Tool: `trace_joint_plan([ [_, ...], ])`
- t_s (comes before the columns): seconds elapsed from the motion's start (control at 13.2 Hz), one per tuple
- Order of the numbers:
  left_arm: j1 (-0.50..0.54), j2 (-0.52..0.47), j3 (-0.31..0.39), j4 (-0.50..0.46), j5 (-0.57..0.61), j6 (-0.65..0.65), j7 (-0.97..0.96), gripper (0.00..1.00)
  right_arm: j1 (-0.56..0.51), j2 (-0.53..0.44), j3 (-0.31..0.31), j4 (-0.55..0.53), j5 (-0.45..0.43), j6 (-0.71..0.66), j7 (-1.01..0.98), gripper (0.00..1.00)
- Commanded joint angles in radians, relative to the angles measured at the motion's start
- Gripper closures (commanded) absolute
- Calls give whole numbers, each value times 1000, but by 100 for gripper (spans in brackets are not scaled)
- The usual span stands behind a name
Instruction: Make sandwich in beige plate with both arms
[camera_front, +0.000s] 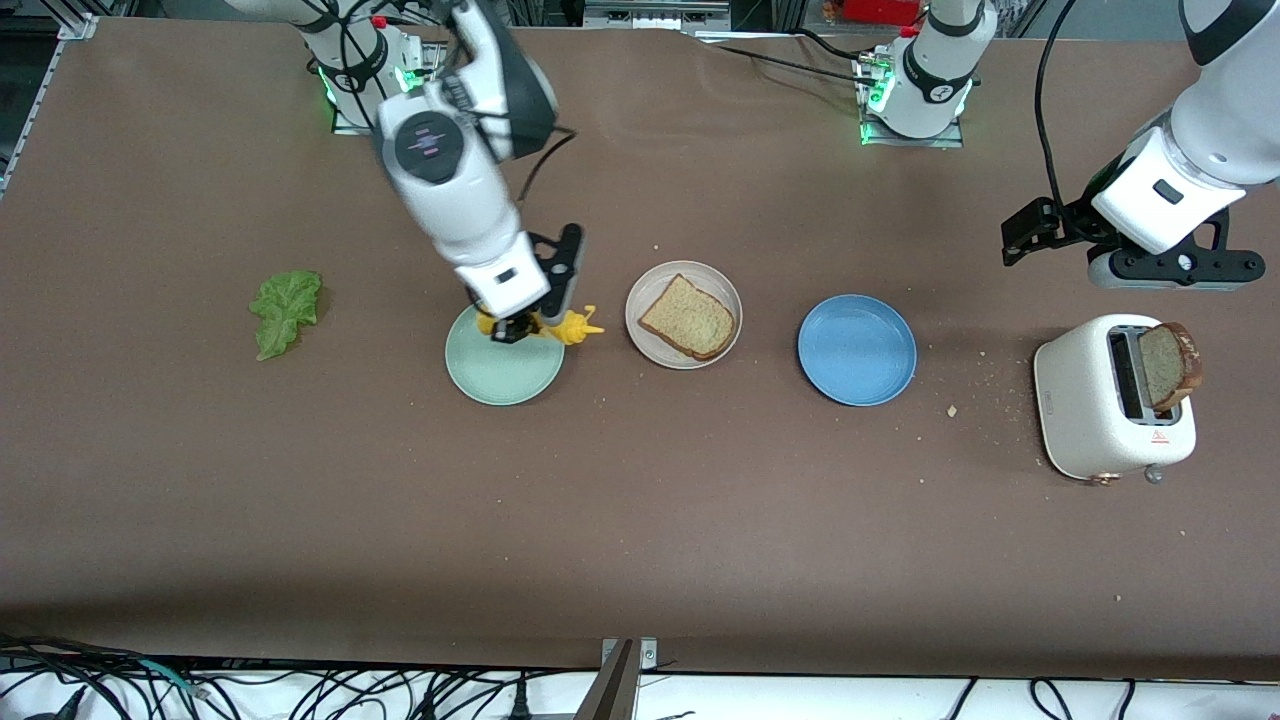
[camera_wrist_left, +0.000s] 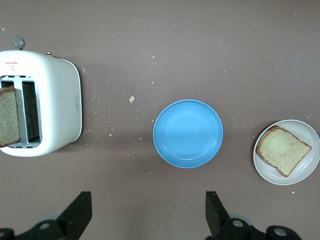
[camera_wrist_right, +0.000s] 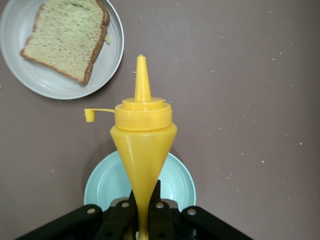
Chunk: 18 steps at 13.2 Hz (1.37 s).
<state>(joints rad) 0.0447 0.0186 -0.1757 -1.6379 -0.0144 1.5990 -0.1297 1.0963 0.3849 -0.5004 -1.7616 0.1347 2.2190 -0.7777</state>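
Look at the big brown table (camera_front: 640, 520) first. You have three plates in a row across its middle, so each food has its own spot.

The white toaster (camera_front: 1112, 398) stands at the left arm's end of the table. A second slice of bread (camera_front: 1170, 364) sticks up out of its slot, so it looks ready for you to pull out. Your left gripper (camera_wrist_left: 147, 215) hangs in the air over the table beside the toaster, with its fingers spread wide and nothing in them. This arm waits.

The blue plate (camera_front: 857, 349) has nothing on it. Beside it, toward the right arm's end, the beige plate (camera_front: 684, 314) holds one slice of bread (camera_front: 688, 318) lying flat. That is where your sandwich gets built, and it is only started.

The mint green plate (camera_front: 504, 360) comes next. Over its edge, your right gripper (camera_front: 515, 327) squeezes a yellow sauce bottle (camera_wrist_right: 142, 145) by its middle. The tip points toward the bread, so I think you mean to squirt sauce there.

The green lettuce leaf (camera_front: 285, 311) lies alone on the table, not used yet.
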Motion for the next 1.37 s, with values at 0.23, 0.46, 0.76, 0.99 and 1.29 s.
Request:
trace_joint_plan([
  [0.23,-8,14,-4,30,22,-10,-7,0,164,230,-21,139,-288,-31,486,100],
  [0.46,-3,14,-4,30,22,-10,-2,0,236,291,-21,168,-459,-122,629,100],
  [0.76,-9,14,-4,29,22,-11,-5,0,298,347,-21,181,-581,-220,673,100],
  [0.99,-11,14,-4,29,22,-11,-8,0,312,381,-21,186,-596,-222,673,100],
  [1.29,-11,14,-4,29,22,-11,-8,0,327,382,-20,186,-598,-223,670,100],
])
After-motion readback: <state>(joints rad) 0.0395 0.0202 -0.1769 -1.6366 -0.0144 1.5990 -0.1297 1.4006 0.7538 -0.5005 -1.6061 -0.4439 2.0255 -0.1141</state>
